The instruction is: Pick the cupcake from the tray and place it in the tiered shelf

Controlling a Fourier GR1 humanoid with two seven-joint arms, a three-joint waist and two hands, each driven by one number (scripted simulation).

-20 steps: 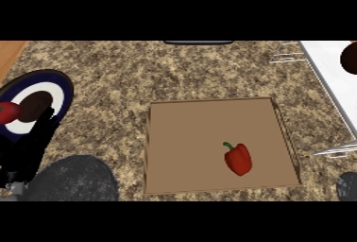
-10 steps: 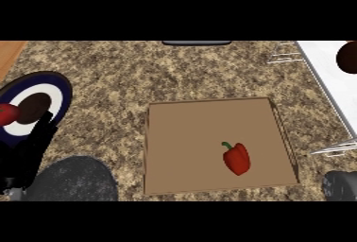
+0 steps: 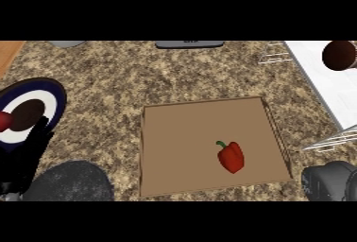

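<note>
Red pepper (image 3: 231, 157) on brown tray (image 3: 182, 127)

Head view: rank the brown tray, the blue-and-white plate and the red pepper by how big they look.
1. brown tray
2. blue-and-white plate, though the view's edge cuts it off
3. red pepper, clearly smallest

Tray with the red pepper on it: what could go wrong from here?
Only a red bell pepper lies on the tray, no cupcake, so the robot may pick the wrong thing. The right robot hand is near the tiered shelf and could bump it when rising. The left robot hand shows over the edge of the plate and might nudge it.
</note>
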